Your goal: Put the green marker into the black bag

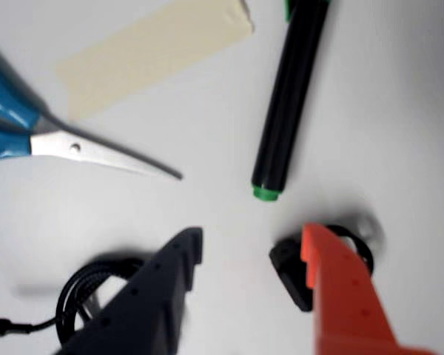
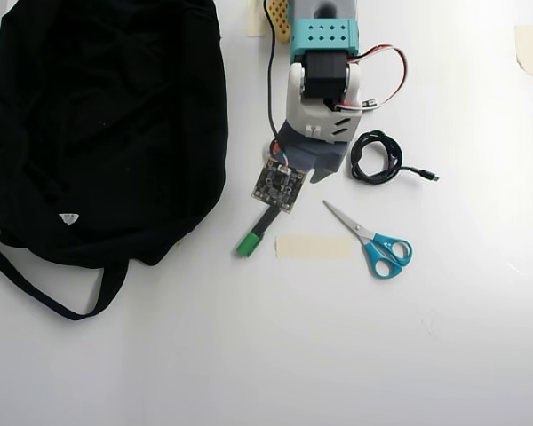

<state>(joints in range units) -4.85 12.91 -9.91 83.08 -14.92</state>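
The green marker (image 1: 290, 96) lies flat on the white table, a black barrel whose small green end (image 1: 265, 194) points at my gripper. In the overhead view the marker (image 2: 259, 229) sticks out from under the wrist, its green cap (image 2: 246, 245) towards the bottom left. My gripper (image 1: 251, 237) is open just short of the marker's green end, with a dark finger on the left, an orange one on the right and nothing between them. The black bag (image 2: 107, 124) lies to the left of the arm in the overhead view, close to the marker.
Blue-handled scissors (image 1: 66, 140) (image 2: 373, 241) lie beside the marker, next to a strip of beige tape (image 1: 152, 52) (image 2: 313, 247). A coiled black cable (image 1: 81, 296) (image 2: 375, 158) sits by the dark finger. A small black object (image 1: 288, 270) lies below the orange finger.
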